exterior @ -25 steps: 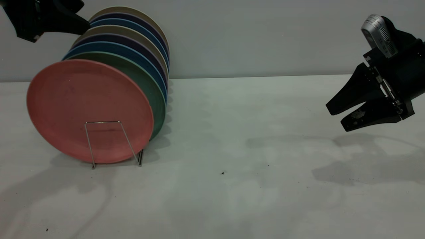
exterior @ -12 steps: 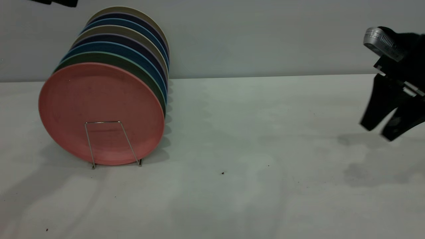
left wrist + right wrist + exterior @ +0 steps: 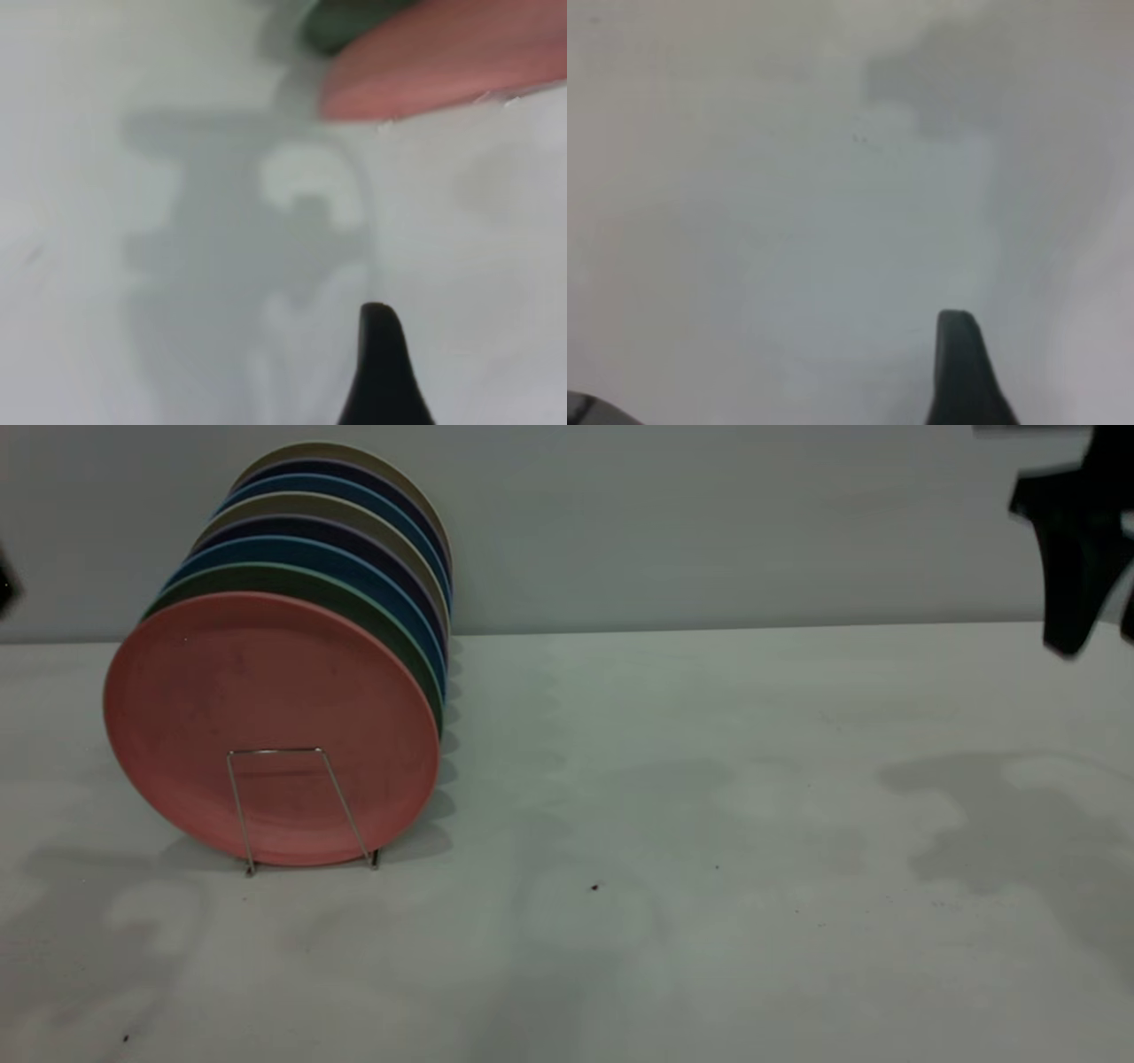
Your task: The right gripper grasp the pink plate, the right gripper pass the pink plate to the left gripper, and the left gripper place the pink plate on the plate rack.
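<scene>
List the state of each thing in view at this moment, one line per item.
pink plate: standing on edge at the front of the row, in the rack, held by nothing.
plate rack: upright on the table, its front wire loop before the pink plate.
other plates: standing in a row behind the pink plate.
right tool: raised at the far right, holding nothing.
left tool: above the table near the rack, holding nothing.
</scene>
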You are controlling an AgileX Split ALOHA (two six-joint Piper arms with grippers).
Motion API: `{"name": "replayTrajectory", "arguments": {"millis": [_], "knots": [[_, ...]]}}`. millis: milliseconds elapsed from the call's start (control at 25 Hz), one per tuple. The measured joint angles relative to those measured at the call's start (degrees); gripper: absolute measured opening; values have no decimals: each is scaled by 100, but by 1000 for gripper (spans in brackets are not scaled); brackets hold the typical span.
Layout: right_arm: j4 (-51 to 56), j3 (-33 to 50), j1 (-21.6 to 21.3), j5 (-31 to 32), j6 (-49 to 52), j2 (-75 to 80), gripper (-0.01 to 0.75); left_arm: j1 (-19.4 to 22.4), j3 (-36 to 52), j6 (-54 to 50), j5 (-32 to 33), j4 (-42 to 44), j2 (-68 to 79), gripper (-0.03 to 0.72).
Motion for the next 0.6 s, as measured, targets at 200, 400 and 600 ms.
{"name": "replayTrajectory", "arguments": {"millis": [200,400,600], "knots": [[-45,225,347,32,48,-1022,486,0,0,-348,733,410,-879,545],[-34,1100,640,91,50,-2383,486,0,0,-372,1415,490,-1926,545],[-23,2328,759,135,50,-3778,486,0,186,-394,1673,667,-3056,545]]}}
